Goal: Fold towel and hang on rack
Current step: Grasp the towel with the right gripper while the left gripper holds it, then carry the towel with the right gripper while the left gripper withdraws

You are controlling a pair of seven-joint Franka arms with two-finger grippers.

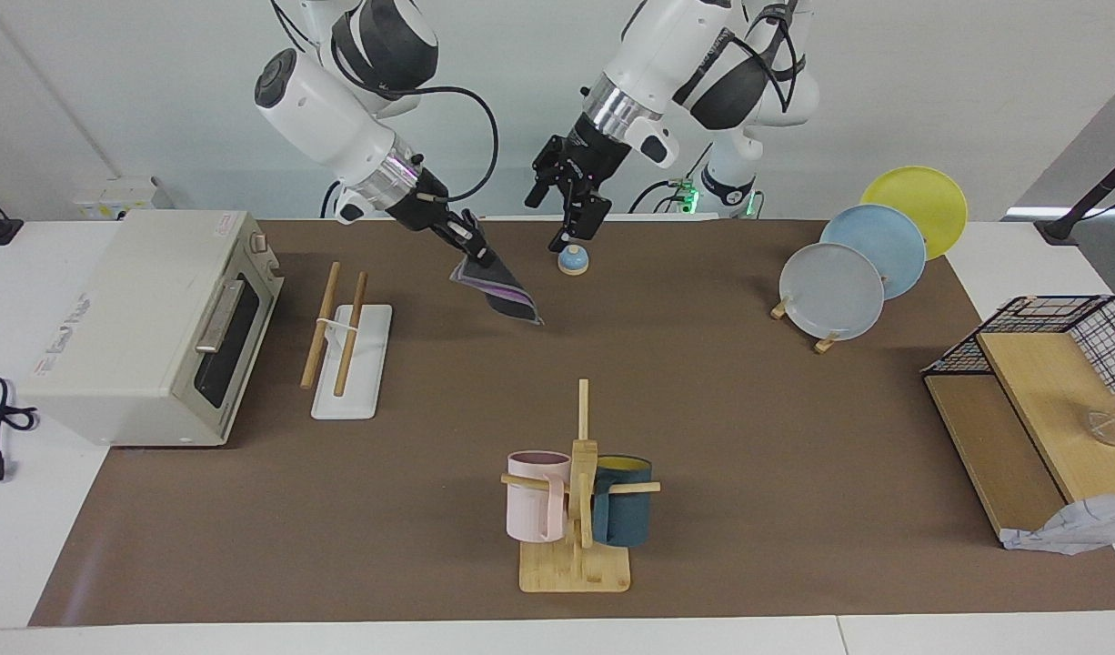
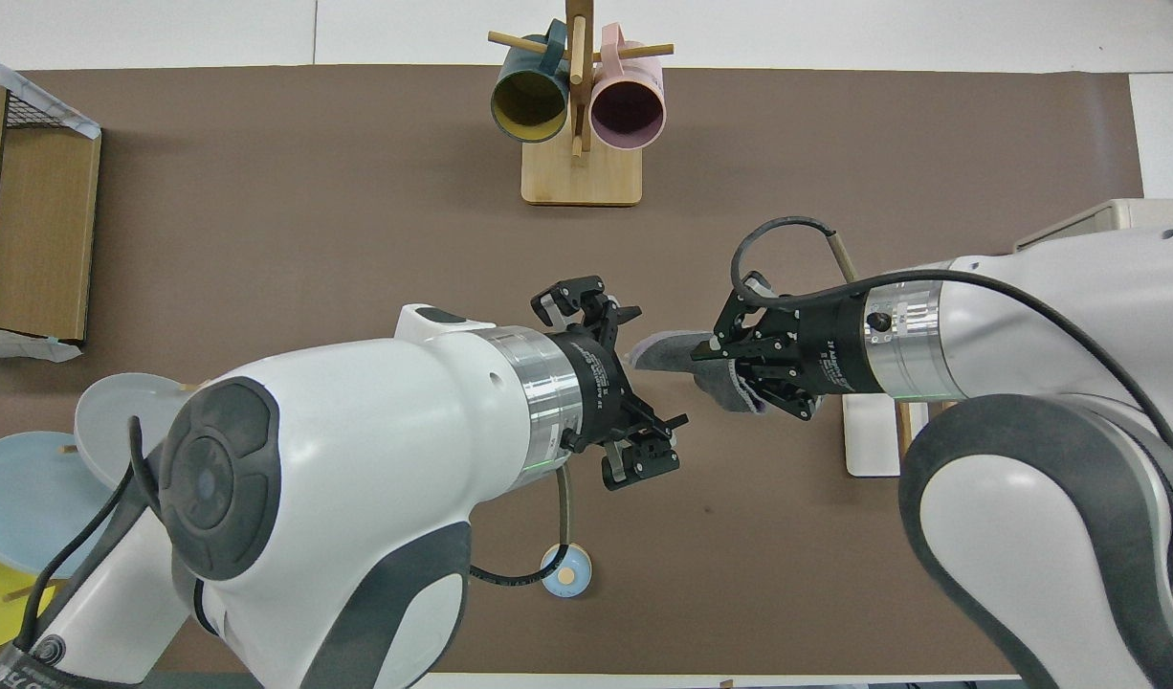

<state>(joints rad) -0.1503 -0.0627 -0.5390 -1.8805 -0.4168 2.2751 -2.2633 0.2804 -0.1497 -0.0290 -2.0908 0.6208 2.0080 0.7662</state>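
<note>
Nearest the facing camera stands a bamboo mug tree (image 1: 576, 509) carrying a pink and a teal mug, well apart from the work.

Task item location: the towel (image 1: 498, 289) hangs folded in the air from the right pincer (image 1: 471, 241), over bare tabletop (image 1: 703, 409) between the rack (image 1: 344, 350) and a small blue bell-shaped object (image 1: 573, 261). The rack stands toward the right arm's end of the tabletop, beside a toaster oven (image 1: 148, 327); both dowel rods are bare, so hanging is not yet done.

Pincer state: the right pincer is clamped on an upper edge of the towel. The left pincer (image 1: 567, 214) holds nothing, its fingers spread, above the blue object.

Risks, as judged:
- The grip takes one edge only; the fold may fall open in transit, leaving loose layers.
- The drooping lower corner may snag on the nearer rod and tip the light rack.
- A release made too early would drop the towel beside the rods instead of across them.

Arm pose: the right arm slopes down toward the table centre, wrist angled; the left arm slopes down likewise and is moving.
</note>
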